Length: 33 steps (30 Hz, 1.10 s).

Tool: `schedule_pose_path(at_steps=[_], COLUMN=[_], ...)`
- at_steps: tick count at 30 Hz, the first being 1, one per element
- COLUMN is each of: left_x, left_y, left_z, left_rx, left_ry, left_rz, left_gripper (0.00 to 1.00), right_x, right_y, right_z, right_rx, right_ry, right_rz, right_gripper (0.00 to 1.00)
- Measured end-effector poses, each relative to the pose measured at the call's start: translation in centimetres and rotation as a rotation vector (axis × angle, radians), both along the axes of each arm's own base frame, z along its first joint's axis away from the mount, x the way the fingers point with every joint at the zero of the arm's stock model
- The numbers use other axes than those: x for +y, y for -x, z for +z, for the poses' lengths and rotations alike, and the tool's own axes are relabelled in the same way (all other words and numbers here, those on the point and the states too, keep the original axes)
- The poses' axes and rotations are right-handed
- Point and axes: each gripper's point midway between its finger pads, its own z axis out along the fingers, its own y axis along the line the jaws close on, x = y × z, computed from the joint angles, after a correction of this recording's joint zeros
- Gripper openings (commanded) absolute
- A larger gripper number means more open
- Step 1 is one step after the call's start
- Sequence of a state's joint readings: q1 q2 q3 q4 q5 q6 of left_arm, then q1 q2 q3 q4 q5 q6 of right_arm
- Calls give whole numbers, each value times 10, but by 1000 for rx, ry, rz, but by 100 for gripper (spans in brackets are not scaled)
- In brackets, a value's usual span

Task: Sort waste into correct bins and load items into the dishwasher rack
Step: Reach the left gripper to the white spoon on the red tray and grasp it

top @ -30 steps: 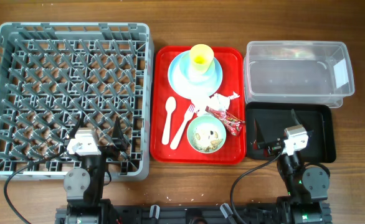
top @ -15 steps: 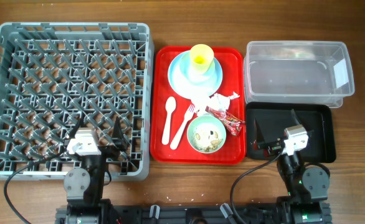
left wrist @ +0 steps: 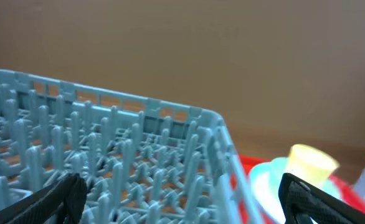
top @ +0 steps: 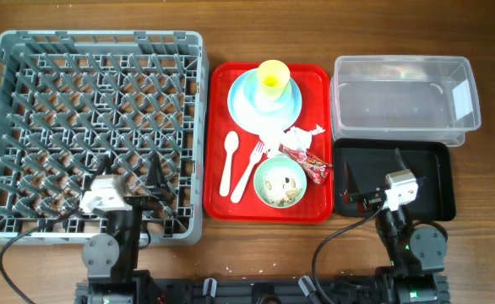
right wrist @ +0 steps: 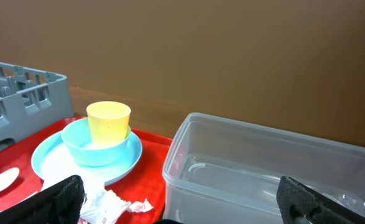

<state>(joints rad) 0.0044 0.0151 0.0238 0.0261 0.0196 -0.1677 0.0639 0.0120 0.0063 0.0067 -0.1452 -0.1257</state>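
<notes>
The grey dishwasher rack (top: pixel 28 127) fills the left side and also shows in the left wrist view (left wrist: pixel 108 149). On the red tray (top: pixel 218 181) stand the yellow cup (top: pixel 273 78) in a small blue dish on the light blue plate (top: pixel 246 105), the napkin (top: pixel 294 138), the red wrapper (top: pixel 312 165), the cream spoon (top: pixel 229 160) and fork (top: pixel 247 167), and the pale green bowl (top: pixel 280 182) holding rice scraps. The clear tub (top: pixel 399 97) and black tray (top: pixel 429 181) lie to the right. My left gripper (top: pixel 161 192) is open over the rack's near right corner. My right gripper (top: pixel 372 173) is open over the black tray.
Bare wooden table lies around the rack, the red tray and the bins. In the right wrist view I see the cup (right wrist: pixel 108 123), the plate (right wrist: pixel 58 158), the napkin (right wrist: pixel 111 204) and the tub (right wrist: pixel 263 168). A brown wall stands behind the table.
The left arm's wrist has risen slightly. The right arm and all the objects have not moved.
</notes>
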Motion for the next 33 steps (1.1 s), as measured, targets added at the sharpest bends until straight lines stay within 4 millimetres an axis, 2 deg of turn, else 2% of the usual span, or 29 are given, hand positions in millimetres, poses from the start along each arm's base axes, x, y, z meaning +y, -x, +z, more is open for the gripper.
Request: schedule_pose_path(at_steps=[1,2,3,4,5,7,8,9,10,11,12,14,15,16,17,18,19,20,21,22,23,25,27,30,33], left_x=[-2,-5,-8,-9,-15,-33,-45,-53,-62,-68,-83,-107,-117,-128,-142,-149,-152,-171,-183,-190,-193,-202,-198,-187,-177], left_y=[2,6,13,14,21,20,16,10,-7,-20,-37,-40,-35,-32,-30,-29,-29,-25,-23,-22,-22,-24,-26,-34,-42], left_z=[8,29,65,71,96,125,144,155,169,173,162,137,121,103,76,58,48,25,3,-17,-35,-74,-108,-133,-143], left_rx=[-7,-23,-58,-67,39,230,316,372,411,437,508,657,744,837,952,1016,1050,1118,1179,1227,1264,1330,1383,1403,1389], left_ry=[30,62,85,88,107,130,148,163,181,193,235,323,344,345,314,270,240,150,73,13,-40,-152,-264,-345,-405], left_rz=[-11,-32,-53,-55,-91,-181,-251,-294,-347,-384,-468,-585,-608,-612,-605,-584,-559,-549,-519,-475,-430,-350,-268,-181,-117], left_gripper=[100,100,100,100,100,100,100,100,100,99,74,29,24,14,12,14,22,28,29,34,38,40,41,41,40], right_x=[0,0,0,0,0,0,0,0,0,0,0,0,0,0,0,0,0,0,0,0,0,0,0,0,0], right_y=[0,0,0,0,0,0,0,0,0,0,0,0,0,0,0,0,0,0,0,0,0,0,0,0,0], right_z=[0,0,0,0,-1,-1,-2,-2,-2,-2,-2,-2,-1,-2,-1,-2,-2,-2,-2,-2,-2,-2,-1,-1,-1], right_rx=[0,0,1,1,4,6,8,8,8,7,7,7,6,7,6,7,7,7,7,7,7,7,6,6,6], right_ry=[0,0,0,0,0,0,0,0,0,0,0,0,0,0,0,0,0,0,0,0,0,0,0,0,0], right_rz=[0,0,0,0,0,0,0,0,0,0,0,0,-1,0,-1,0,0,0,0,0,0,0,0,0,0], right_gripper=[100,100,100,100,100,100,100,100,100,100,100,100,100,100,100,100,100,100,100,100,100,100,100,100,100])
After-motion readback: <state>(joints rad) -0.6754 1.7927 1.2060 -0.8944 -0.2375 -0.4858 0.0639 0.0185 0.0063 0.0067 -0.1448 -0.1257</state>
